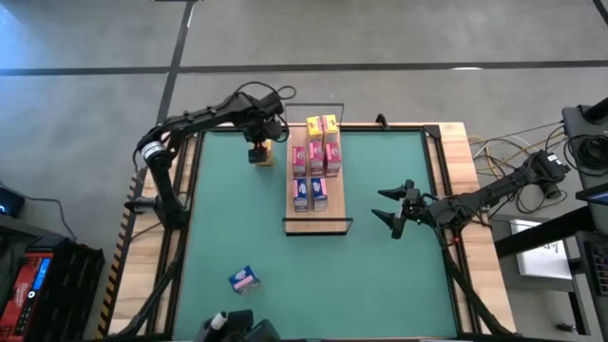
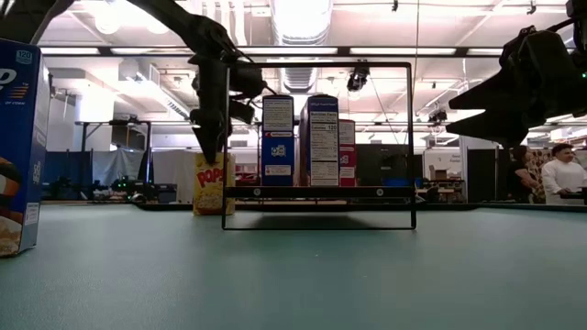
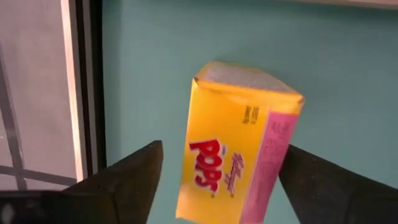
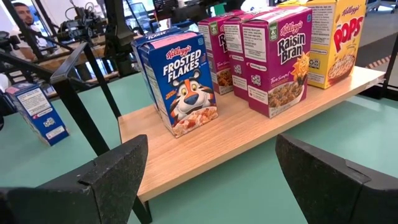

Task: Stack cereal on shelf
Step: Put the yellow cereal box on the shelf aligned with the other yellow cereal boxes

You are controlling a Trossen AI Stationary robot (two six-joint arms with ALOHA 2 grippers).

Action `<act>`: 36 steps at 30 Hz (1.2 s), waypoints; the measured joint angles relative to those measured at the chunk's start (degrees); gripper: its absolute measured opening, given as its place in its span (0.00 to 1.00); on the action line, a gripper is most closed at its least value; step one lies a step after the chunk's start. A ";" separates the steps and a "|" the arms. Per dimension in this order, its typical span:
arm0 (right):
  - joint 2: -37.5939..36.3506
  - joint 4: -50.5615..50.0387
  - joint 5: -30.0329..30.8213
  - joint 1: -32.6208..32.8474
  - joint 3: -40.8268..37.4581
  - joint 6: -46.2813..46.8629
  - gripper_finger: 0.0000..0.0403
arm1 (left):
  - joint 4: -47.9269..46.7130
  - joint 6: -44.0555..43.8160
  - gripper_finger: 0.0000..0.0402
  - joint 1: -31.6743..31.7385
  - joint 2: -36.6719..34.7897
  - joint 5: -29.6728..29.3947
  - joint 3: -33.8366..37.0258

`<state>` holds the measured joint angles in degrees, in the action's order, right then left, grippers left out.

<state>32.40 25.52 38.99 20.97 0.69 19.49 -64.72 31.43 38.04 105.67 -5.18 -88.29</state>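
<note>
Closing: my left hand [image 3: 217, 180] straddles the yellow box [image 3: 236, 143], fingers spread, not touching.
Axis: box upright on the surface [image 1: 237, 218], directly below.
Shelf [image 1: 318, 223]: just beside.
Right hand [image 1: 394, 211]: spread, farther off.

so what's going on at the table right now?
The left gripper is down over a yellow Pops box standing on the green table beside the shelf; its fingers straddle the box with gaps on both sides, so no grip yet. The shelf already holds several cereal boxes. One blue box lies loose near the front edge. The right gripper waits open beside the shelf.
</note>
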 joint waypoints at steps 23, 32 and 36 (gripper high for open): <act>-0.01 -0.01 0.01 -0.01 0.00 0.00 0.85 | -0.65 -23.27 0.30 0.22 0.45 3.36 -2.24; 0.00 0.00 0.01 -0.02 0.00 0.00 0.85 | -3.51 -61.42 0.31 0.00 0.39 4.78 -10.00; 0.00 0.00 0.00 0.00 0.00 0.00 0.85 | -3.83 -69.66 0.31 -0.02 0.42 4.84 -12.32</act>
<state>32.40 25.52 38.99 20.97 0.69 19.49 -68.55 -38.23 38.02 106.08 -0.34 -100.61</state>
